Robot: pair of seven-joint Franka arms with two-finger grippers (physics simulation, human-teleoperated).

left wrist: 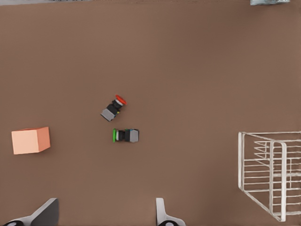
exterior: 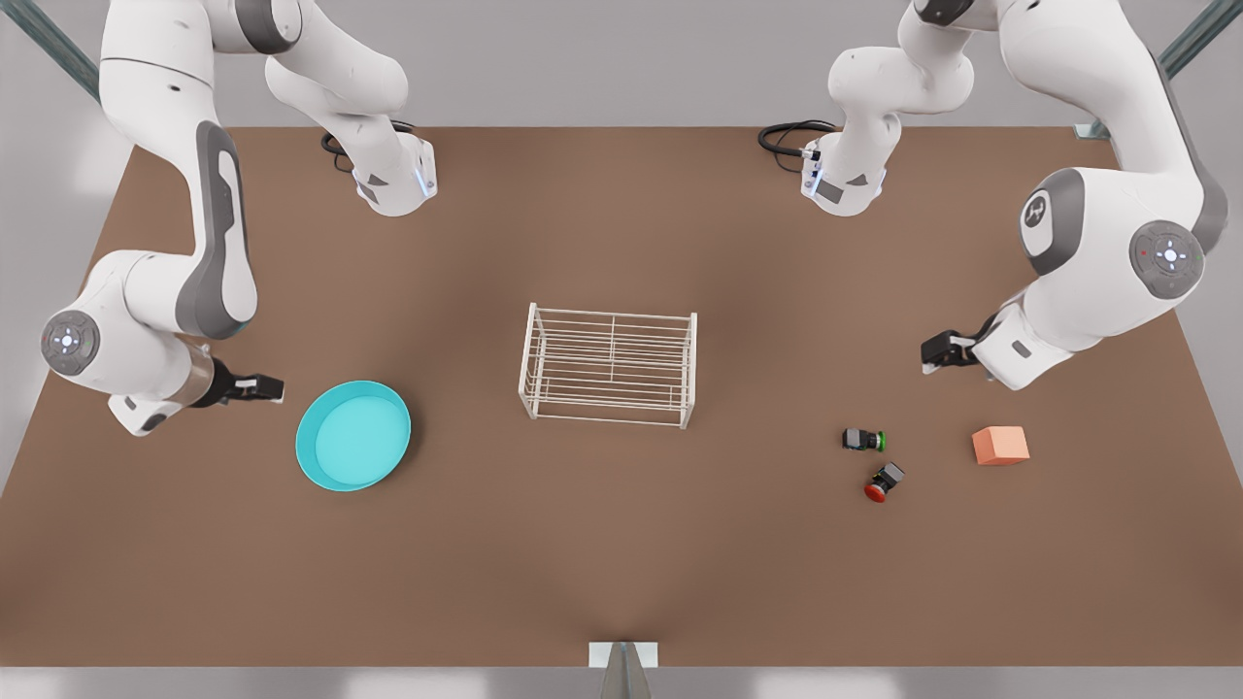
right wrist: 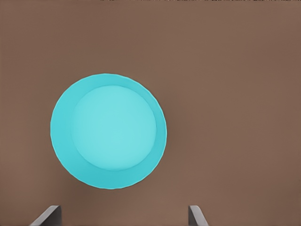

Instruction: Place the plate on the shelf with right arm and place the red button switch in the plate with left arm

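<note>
A green-capped push-button switch lies on its side on a brown surface. An orange-pink block sits near it, toward the front view's right, not touching it.

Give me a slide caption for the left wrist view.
Open left gripper above red switch, green switch, orange block and shelf.

You get even, soft light: the brown matte table looks paler around the white wire shelf, without glare.
</note>
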